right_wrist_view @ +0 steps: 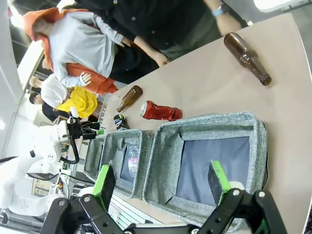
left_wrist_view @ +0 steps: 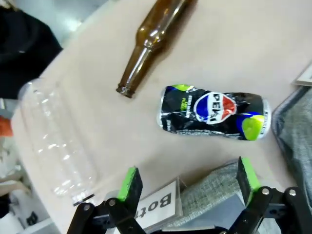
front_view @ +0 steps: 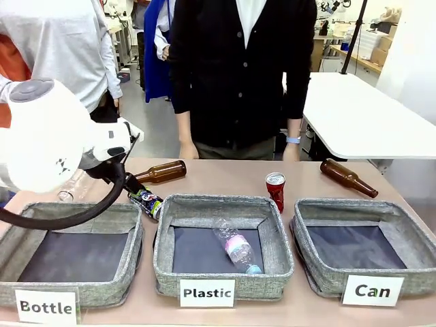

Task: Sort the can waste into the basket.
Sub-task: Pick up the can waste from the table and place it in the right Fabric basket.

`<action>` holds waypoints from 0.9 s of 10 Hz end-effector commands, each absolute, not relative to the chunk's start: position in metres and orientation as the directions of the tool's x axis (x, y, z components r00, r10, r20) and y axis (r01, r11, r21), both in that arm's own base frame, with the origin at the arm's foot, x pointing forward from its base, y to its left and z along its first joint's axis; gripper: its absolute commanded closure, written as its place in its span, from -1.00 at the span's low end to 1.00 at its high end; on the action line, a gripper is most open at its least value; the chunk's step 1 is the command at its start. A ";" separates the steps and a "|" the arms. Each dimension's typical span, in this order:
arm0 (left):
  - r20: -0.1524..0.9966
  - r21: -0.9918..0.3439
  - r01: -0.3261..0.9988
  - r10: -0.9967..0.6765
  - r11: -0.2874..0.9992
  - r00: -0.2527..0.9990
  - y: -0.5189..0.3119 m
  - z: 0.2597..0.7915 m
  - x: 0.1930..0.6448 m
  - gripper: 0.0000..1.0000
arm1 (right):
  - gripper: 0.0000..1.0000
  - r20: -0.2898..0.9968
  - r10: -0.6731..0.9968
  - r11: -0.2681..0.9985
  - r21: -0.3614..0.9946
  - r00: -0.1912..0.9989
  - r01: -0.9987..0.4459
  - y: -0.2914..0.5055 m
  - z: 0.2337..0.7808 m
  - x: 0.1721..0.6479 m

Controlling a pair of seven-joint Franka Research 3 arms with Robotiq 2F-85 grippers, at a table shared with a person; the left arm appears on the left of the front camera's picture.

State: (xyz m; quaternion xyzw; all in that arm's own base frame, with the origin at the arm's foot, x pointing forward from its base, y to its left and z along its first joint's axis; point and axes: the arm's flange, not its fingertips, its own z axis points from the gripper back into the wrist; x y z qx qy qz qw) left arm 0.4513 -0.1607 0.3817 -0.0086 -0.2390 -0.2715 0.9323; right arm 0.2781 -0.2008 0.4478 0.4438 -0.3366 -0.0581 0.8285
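Note:
A crushed dark blue-black can (left_wrist_view: pixel 212 113) lies on its side on the table, just beyond my open left gripper (left_wrist_view: pixel 187 175), whose green pads hold nothing. From the front, this can (front_view: pixel 146 201) rests between the "Bottle" and "Plastic" baskets, under my left arm (front_view: pixel 48 136). A red can (front_view: pixel 275 189) stands behind the "Plastic" basket; it is also in the right wrist view (right_wrist_view: pixel 161 111). The "Can" basket (front_view: pixel 320 276) stands at the front right with nothing in it. My right gripper (right_wrist_view: pixel 161 176) hangs open off to the side of that basket (right_wrist_view: pixel 209 122).
Brown glass bottles lie at the back left (front_view: pixel 160 172) and back right (front_view: pixel 348 178). A clear plastic bottle (front_view: pixel 235 245) lies in the "Plastic" basket (front_view: pixel 221 201); another (left_wrist_view: pixel 53 141) lies on the table by the "Bottle" basket (front_view: pixel 68 208). A person (front_view: pixel 238 68) stands at the far edge.

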 end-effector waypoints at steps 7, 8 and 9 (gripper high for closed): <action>0.420 0.111 0.715 -0.685 0.690 0.596 -0.168 0.386 0.461 -1.00 | -1.00 0.533 -0.396 0.594 0.769 0.748 -0.234 -0.203 0.448 0.281; 0.420 0.211 0.878 -0.851 0.430 0.316 -0.179 0.399 0.472 -1.00 | -1.00 0.533 -0.396 0.594 0.769 0.748 -0.234 -0.203 0.448 0.281; 0.396 0.248 0.942 -0.911 0.228 0.117 -0.189 0.409 0.481 -1.00 | -1.00 0.533 -0.396 0.594 0.769 0.748 -0.234 -0.203 0.448 0.281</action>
